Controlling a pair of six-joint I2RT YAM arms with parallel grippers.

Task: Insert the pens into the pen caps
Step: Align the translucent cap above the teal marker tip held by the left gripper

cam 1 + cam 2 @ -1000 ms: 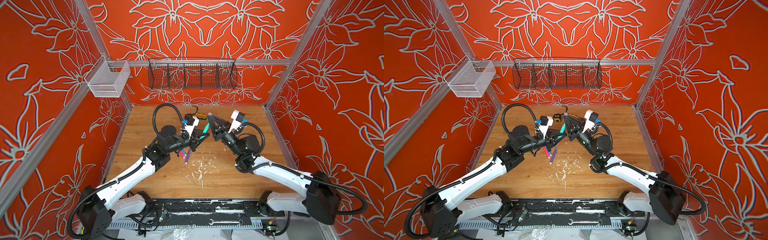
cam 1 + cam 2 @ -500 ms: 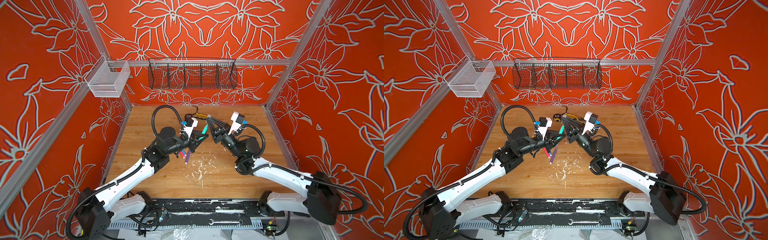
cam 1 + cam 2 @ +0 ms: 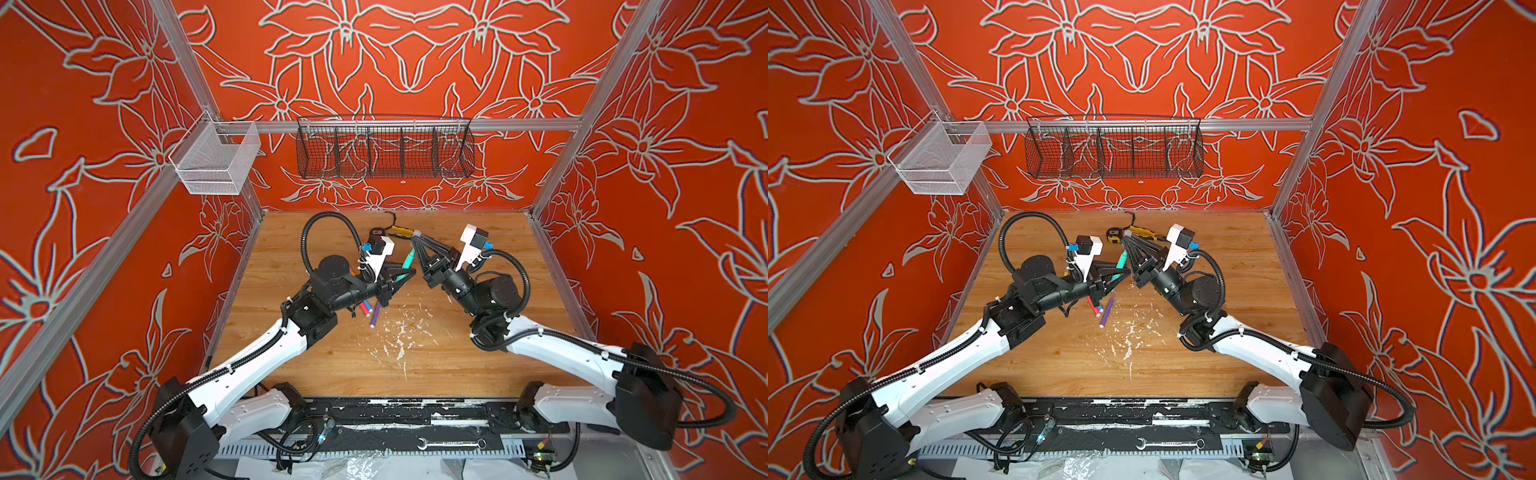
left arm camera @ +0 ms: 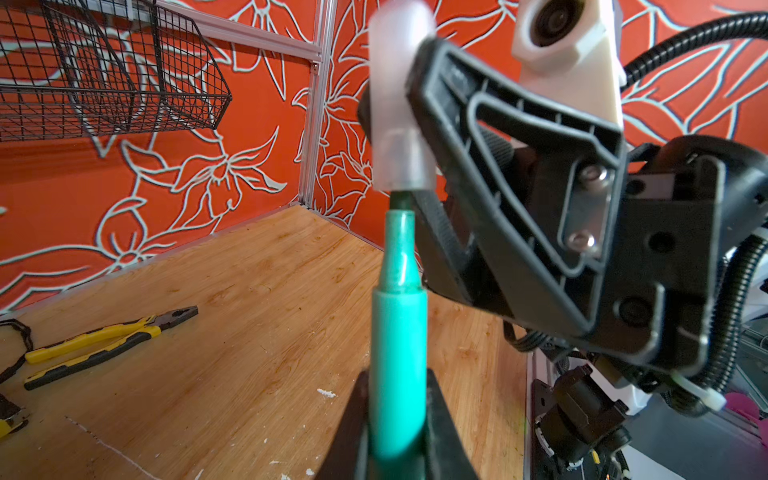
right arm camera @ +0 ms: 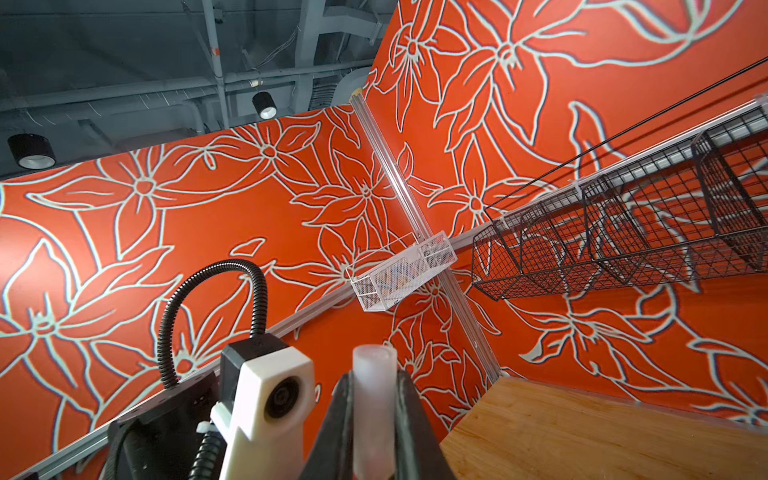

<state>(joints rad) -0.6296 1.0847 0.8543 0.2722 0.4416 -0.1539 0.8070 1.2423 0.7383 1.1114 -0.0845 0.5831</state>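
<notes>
Capping position: green pen held up to pen cap above the surface
Left claw grips the green pen barrel; right claw grips the clear pen cap; pen nib meets the cap mouth; purple pen and pink-red pen lie on the surface beneath the left claw

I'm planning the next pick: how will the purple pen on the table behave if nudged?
The purple pen looks round and smooth, so a sideways nudge would probably roll it. Slim and straight, it is likely stiff and light. The pink-red pen lies close beside it and might get bumped.
</notes>
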